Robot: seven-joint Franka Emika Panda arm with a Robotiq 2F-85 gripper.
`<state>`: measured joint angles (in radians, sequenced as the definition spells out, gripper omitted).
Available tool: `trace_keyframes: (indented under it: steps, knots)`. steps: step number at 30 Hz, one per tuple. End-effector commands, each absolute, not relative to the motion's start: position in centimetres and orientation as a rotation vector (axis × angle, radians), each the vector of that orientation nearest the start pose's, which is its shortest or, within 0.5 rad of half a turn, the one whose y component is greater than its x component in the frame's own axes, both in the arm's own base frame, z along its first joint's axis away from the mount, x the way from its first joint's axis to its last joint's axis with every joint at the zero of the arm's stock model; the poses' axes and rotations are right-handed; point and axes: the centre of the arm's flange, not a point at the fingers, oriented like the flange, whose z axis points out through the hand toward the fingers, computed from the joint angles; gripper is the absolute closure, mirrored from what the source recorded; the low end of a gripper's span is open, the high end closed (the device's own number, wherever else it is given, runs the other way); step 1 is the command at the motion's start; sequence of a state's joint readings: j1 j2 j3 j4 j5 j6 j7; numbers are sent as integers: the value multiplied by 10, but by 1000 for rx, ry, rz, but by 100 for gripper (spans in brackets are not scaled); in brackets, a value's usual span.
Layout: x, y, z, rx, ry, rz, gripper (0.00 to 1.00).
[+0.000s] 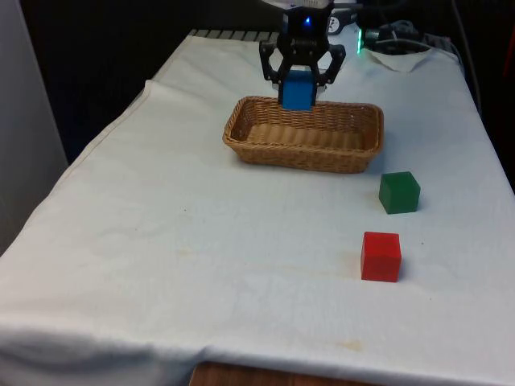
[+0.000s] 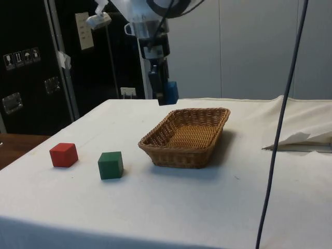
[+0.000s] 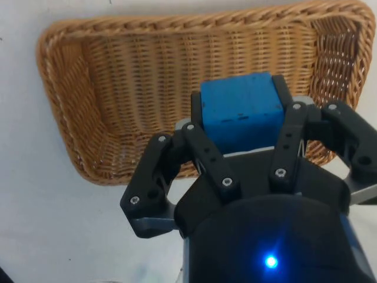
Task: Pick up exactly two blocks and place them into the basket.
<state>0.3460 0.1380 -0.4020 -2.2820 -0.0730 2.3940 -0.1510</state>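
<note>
On your table the green block (image 1: 399,192) and the red block (image 1: 381,256) sit apart from each other on the white cloth (image 1: 161,241), both on the front view's right and nearer the camera than the wicker basket (image 1: 265,149); neither stands between the claw and the basket. A dark cable (image 2: 282,119) hangs across the side view. Your gripper (image 1: 300,80) is clamped on the blue block (image 1: 297,90), which hangs above the basket's opening, clear of the weave.

Blue block (image 1: 297,90), green block (image 1: 399,192), red block (image 1: 381,256), tan woven basket (image 1: 241,137), white cloth (image 1: 161,241).
</note>
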Motion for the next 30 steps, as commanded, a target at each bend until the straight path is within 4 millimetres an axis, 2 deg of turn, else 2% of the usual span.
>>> trace_keyframes:
  steps: [1,2,4,19,20,26,30]
  knots:
    - [518,-33,295,-3241,-244,33,98]
    - [522,-31,296,-3232,-245,46,98]
    - [509,-34,290,-3236,-246,31,98]
    - [462,-40,246,-3210,-235,-26,98]
    - [465,-38,246,-3214,-235,-9,98]
    - [443,-48,226,-3209,-246,-41,98]
    - [438,-51,220,-3210,-252,-48,98]
